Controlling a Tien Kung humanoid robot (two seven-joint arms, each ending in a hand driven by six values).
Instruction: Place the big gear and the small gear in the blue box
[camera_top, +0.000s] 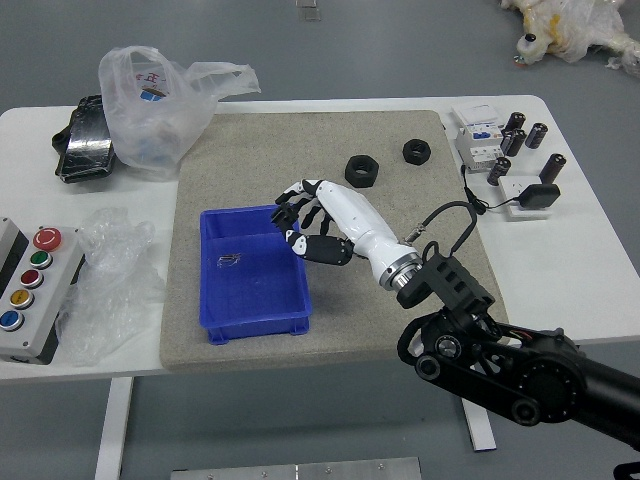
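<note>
My right hand (300, 225) reaches in from the right over the right wall of the blue box (252, 328), near its far right corner. Its white back and wrist cover the spot where a black toothed gear lay. No gear shows now, and whether the hand holds one cannot be told. Inside the box lies a small, thin silvery item (228, 260). My left hand is out of view.
Two black ring-shaped parts, one nearer (361, 171) and one farther (416, 152), lie on the grey mat (270, 145). Left are plastic bags (150, 130) and a button panel (40, 285); devices (482, 140) and black cylinders (554, 168) stand right.
</note>
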